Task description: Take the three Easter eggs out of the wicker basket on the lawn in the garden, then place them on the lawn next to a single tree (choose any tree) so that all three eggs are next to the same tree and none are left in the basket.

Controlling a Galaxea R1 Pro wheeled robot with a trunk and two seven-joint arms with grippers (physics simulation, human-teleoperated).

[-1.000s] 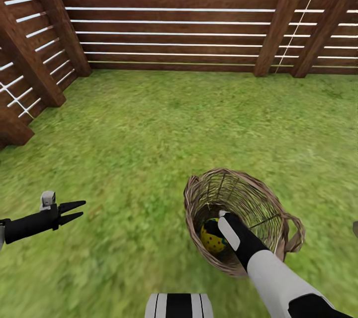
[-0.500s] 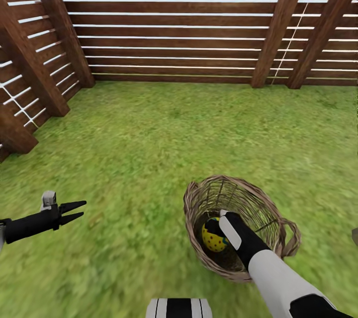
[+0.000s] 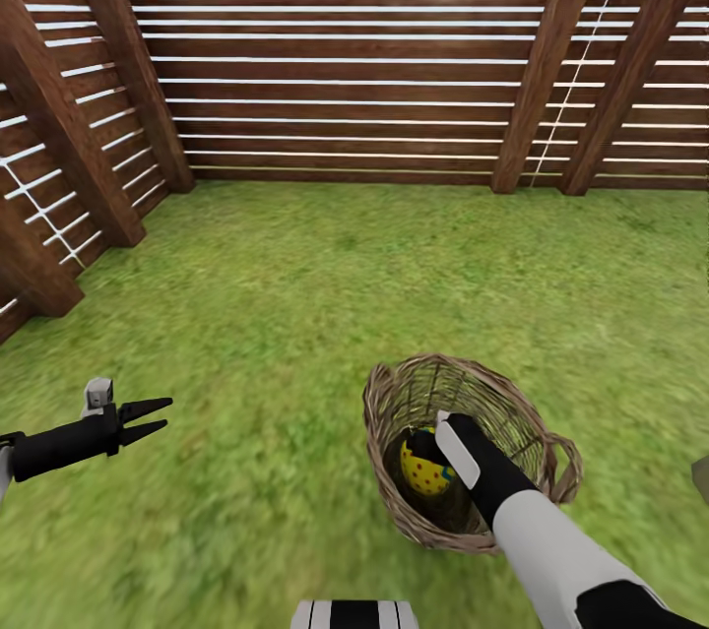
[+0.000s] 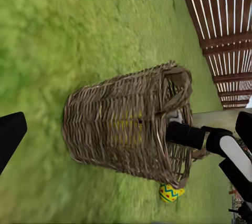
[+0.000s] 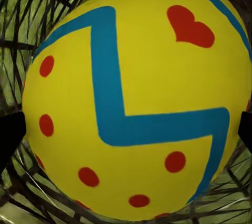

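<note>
Right gripper [image 3: 438, 460]: reached down inside the wicker basket [image 3: 394, 391], fingers spread to either side of an Easter egg [image 3: 423, 473]; in the right wrist view the egg sits between the two dark fingertips at the frame edges. Whether the fingers already press on the shell cannot be told.
Egg in hand's reach: yellow with red dots and a blue-green zigzag, low in the basket against the weave.
Basket: upright on the lawn [image 3: 295, 294], rim open toward the head camera.
Second egg [image 4: 169, 192]: lying on the grass some way beyond the basket, seen from the left wrist.
Third egg: partly visible on the grass, right behind the second; a yellow tint through the weave may be the one being grasped.
Left gripper [image 3: 148, 418]: open, empty, held out over the grass well apart from the basket.
Fence [image 3: 345, 68]: dark slats closing the corner beyond.
Progress: late. A tree trunk appears beyond the basket, and only carrying and placing the egg in the basket likely remains.
</note>
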